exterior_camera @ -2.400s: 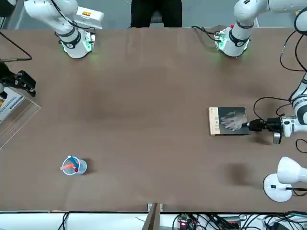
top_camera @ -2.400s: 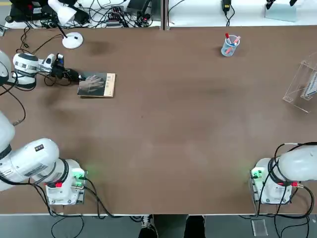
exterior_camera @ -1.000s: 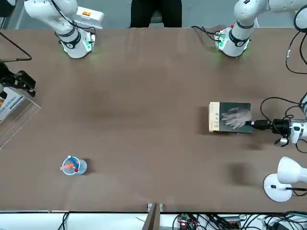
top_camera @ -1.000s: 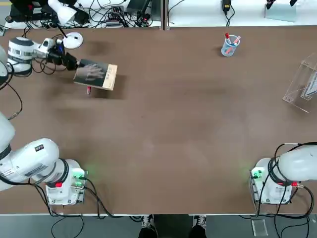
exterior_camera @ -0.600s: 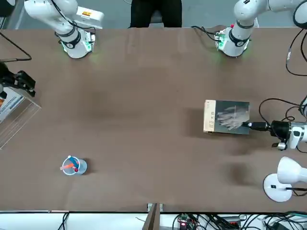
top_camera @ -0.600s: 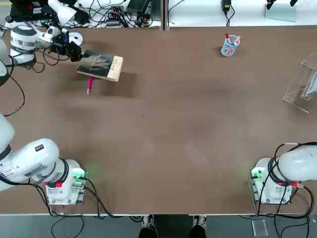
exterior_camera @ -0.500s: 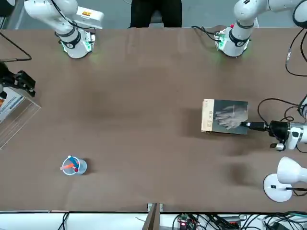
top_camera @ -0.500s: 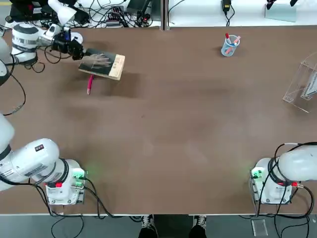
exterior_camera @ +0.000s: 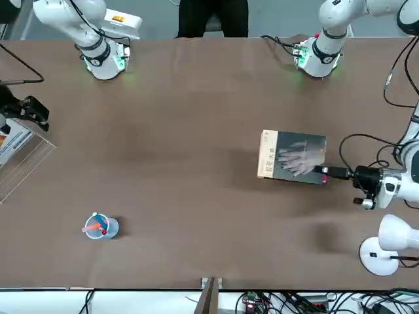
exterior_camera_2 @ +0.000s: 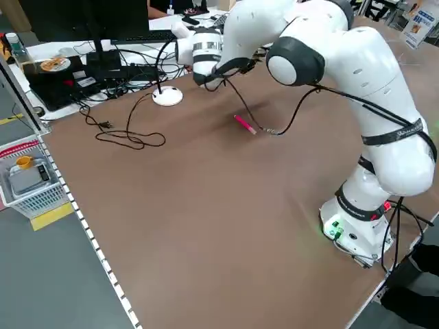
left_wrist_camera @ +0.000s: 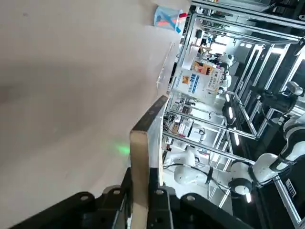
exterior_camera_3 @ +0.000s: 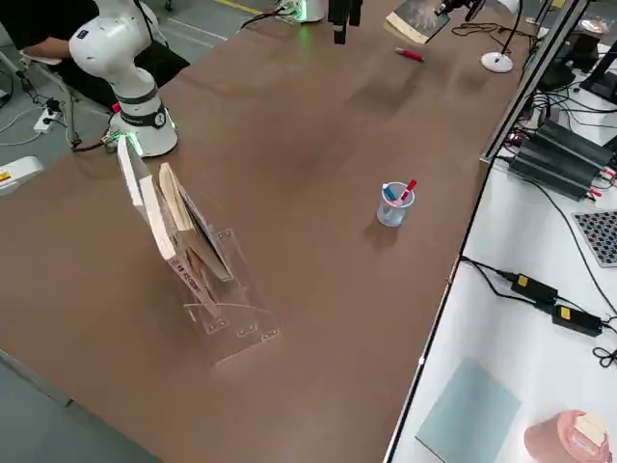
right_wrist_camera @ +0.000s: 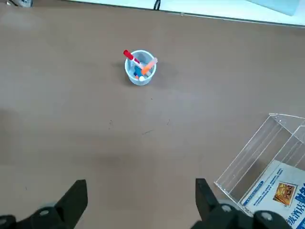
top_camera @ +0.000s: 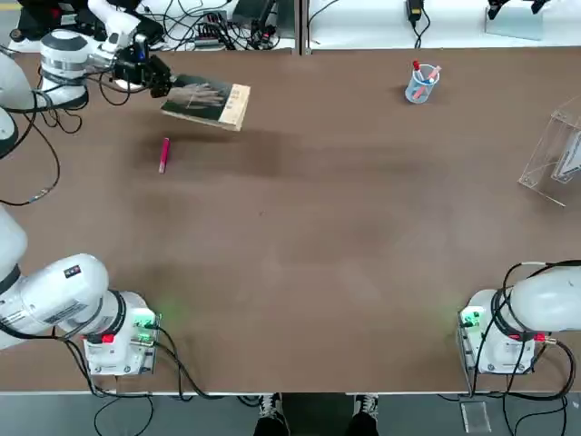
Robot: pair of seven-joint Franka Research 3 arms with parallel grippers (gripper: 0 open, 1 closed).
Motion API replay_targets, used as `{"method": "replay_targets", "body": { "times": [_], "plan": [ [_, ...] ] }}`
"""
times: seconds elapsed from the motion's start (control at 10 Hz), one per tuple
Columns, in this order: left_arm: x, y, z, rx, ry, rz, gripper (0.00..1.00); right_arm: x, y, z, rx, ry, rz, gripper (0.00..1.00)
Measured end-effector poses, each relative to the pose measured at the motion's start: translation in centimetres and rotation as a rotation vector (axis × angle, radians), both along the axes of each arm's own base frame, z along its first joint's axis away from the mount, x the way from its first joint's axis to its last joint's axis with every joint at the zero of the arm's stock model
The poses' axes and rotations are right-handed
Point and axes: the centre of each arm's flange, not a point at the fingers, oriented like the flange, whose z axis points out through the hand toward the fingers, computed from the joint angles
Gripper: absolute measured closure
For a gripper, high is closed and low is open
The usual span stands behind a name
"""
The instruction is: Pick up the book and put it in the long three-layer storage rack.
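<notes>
In the top view, the left gripper (top_camera: 162,88) is pinching the book (top_camera: 208,100) by its short edge at about ten o'clock on the table (top_camera: 300,236), holding it lifted clear of the surface with its shadow falling below it and the tan strip pointing away from the wrist. A red pen (top_camera: 164,154) is lying on the wood just beneath, toward the robot. Farther right, the small clear cup with pens (top_camera: 421,83) is standing near one o'clock, and the long three-layer storage rack (top_camera: 554,156) is sitting at three o'clock, well apart from the book. The right gripper (right_wrist_camera: 138,200) is hovering with its fingers spread wide and empty near the rack. The carry step appears to be in hand; the next move is probably calling for a long crossing, possibly a handover to the right arm.
</notes>
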Motion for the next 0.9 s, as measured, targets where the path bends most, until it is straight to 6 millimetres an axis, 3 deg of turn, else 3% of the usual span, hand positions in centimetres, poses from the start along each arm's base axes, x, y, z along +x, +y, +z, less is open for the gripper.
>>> {"method": "replay_targets", "body": {
  "times": [0.5,0.9],
  "plan": [
    [0.9,-5.8,3.4,-0.006,-0.013,0.016,1.00,-0.4,1.1,-1.3,0.030,0.047,0.000,0.01],
    [1.2,-11.7,7.8,0.021,-0.004,0.061,1.00,-0.1,2.4,-2.9,0.039,0.072,0.012,0.02]
  ]
}}
